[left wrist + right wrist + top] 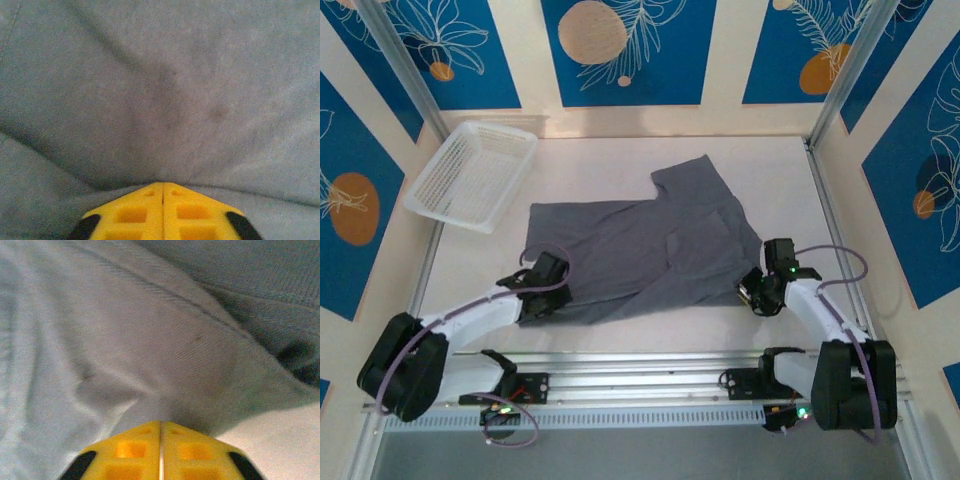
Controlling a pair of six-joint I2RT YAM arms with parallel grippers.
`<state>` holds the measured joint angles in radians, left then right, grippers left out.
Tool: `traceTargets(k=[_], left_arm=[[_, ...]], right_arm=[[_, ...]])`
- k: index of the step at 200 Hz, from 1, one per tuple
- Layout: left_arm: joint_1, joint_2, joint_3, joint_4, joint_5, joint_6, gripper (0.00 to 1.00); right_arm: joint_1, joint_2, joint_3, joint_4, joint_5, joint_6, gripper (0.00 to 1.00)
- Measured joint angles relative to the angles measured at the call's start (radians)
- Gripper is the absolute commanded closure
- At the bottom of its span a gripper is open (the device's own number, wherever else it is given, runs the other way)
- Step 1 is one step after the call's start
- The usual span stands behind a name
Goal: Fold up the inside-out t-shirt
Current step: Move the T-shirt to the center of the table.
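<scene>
The white table [600, 165] carries two things. A grey t-shirt [640, 250] lies spread and rumpled across its middle and near side, with one part reaching toward the far right. A white mesh basket [470, 175] sits at the far-left corner, apart from the t-shirt.

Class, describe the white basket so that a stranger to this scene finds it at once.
Start at the white table and go to its far left corner. There sits the basket, empty. Unlike the soft grey t-shirt spread beside it, it is made of stiff white mesh.
</scene>
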<state>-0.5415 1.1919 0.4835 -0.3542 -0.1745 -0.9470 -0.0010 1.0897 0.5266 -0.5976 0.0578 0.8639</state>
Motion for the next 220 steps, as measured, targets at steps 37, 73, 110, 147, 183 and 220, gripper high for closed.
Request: traceTargets(k=[37, 73, 110, 147, 183, 220], left_arm=[[-0.005, -0.063, 0.119, -0.080, -0.134, 0.079, 0.37], [-0.002, -0.014, 0.332, -0.031, -0.208, 0.254, 0.37], [0.006, -0.005, 0.344, 0.045, -0.126, 0.412, 0.35], [0.010, -0.001, 0.311, 0.083, -0.048, 0.483, 0.32], [0.013, 0.002, 0.286, 0.088, -0.019, 0.502, 0.29], [0.021, 0.021, 0.286, 0.094, -0.016, 0.512, 0.28]], right_arm=[[0.021, 0.122, 0.346, 0.048, 0.021, -0.171, 0.65], [0.021, 0.556, 0.800, 0.084, 0.093, -0.365, 0.59], [0.022, 0.951, 1.177, -0.009, 0.187, -0.506, 0.54], [0.046, 1.231, 1.472, -0.154, 0.251, -0.620, 0.53], [0.076, 1.352, 1.596, -0.251, 0.255, -0.683, 0.52], [0.080, 1.415, 1.698, -0.314, 0.220, -0.720, 0.54]])
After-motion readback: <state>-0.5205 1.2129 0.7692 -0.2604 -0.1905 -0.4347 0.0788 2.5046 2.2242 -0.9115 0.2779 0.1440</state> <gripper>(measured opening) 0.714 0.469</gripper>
